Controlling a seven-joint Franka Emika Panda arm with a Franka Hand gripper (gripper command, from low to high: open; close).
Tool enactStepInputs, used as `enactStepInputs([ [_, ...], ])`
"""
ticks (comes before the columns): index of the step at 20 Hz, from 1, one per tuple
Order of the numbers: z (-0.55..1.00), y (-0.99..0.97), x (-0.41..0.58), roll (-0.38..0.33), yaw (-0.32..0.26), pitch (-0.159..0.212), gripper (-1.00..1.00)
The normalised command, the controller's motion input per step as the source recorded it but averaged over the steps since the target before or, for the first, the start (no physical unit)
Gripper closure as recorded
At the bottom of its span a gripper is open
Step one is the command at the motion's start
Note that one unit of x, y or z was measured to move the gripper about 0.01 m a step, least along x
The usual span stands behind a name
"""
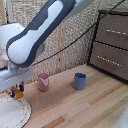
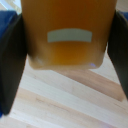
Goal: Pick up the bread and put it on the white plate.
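At the exterior view's lower left, the clamp (image 1: pixel 16 90) hung over the white crockery (image 1: pixel 11 113), its fingers (image 2: pixel 11 60) closed on the toast (image 2: pixel 67 32) above the bench (image 1: pixel 80 107).

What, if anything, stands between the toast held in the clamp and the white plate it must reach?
Nothing visible does. The toast hangs in the clamp well above the white plate's rim. The pink cup and blue cup stand off toward the exterior view's right, away from that path.
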Motion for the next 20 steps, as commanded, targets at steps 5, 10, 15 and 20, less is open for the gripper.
enactStepInputs([
  [5,-0.31,0.54,0.281,-0.151,0.083,-0.002,1.00],
  [10,-0.29,0.44,0.209,-0.183,0.084,-0.030,1.00],
  [15,-0.22,0.22,0.063,-0.237,0.064,-0.104,1.00],
  [20,0.06,0.07,0.117,-0.200,0.065,-0.190,1.00],
])
